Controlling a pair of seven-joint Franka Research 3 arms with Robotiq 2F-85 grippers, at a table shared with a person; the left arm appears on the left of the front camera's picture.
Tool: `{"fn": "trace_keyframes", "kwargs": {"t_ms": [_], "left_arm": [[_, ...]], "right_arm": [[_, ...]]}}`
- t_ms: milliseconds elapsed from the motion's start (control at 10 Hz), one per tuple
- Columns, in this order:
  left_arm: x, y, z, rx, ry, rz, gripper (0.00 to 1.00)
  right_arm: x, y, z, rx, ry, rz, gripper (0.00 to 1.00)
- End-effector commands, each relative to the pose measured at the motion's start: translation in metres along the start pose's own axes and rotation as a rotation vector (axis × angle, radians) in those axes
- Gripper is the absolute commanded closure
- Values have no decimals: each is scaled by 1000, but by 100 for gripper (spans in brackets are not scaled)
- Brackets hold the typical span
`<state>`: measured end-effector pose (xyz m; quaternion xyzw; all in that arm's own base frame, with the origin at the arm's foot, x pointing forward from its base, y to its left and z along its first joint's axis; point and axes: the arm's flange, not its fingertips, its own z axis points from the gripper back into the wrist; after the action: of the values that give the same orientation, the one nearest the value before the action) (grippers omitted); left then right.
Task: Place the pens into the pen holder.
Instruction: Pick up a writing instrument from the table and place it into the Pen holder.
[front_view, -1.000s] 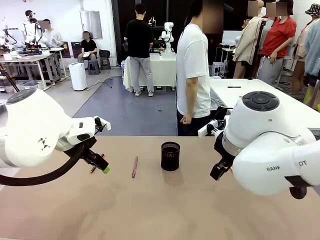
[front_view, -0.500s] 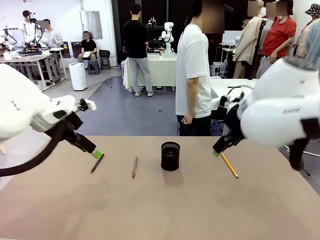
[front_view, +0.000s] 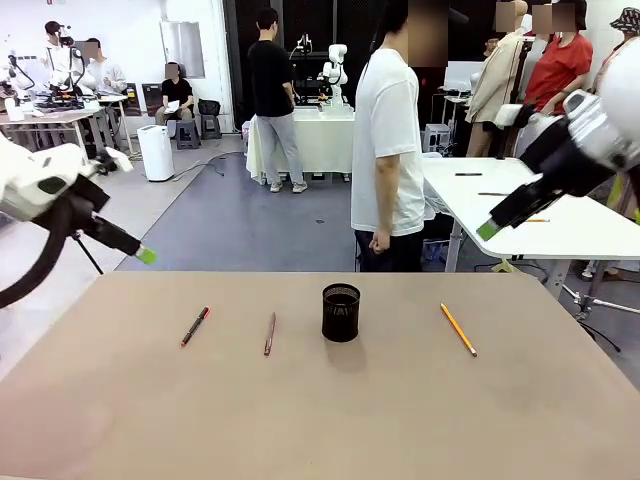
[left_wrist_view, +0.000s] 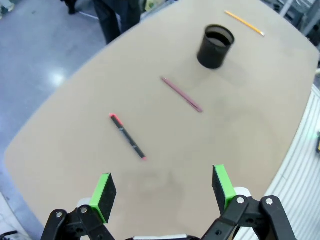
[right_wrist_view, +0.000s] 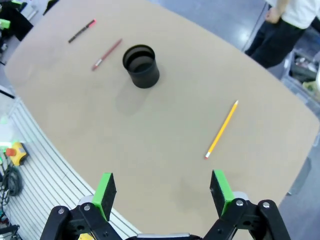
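Evidently — pens (front_view: 269, 334) outside pen holder (front_view: 341, 313)

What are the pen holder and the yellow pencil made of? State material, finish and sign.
Pen holder: probably metal mesh, matte black; its wall looks finely perforated under a solid rim. Yellow pencil: likely painted wood, smooth yellow-orange shaft; too small to be sure.
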<state>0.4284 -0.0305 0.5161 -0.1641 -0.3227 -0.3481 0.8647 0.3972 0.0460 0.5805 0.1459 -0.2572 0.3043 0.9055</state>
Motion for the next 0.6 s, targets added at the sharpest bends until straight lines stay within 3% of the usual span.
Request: {"fn": "trace_keyframes", "kwargs": {"t_ms": [0, 300, 500], "left_arm": [[-3, 22, 19, 6, -122, -1, 0], [-3, 53, 55, 0, -176, 30, 0], [-3, 65, 72, 29, -196, 47, 0]], "right_arm": [[2, -27, 15, 63, -6, 42, 0], [3, -46, 54, 66, -106, 168, 0], [-2, -68, 69, 45, -176, 162, 0]]}}
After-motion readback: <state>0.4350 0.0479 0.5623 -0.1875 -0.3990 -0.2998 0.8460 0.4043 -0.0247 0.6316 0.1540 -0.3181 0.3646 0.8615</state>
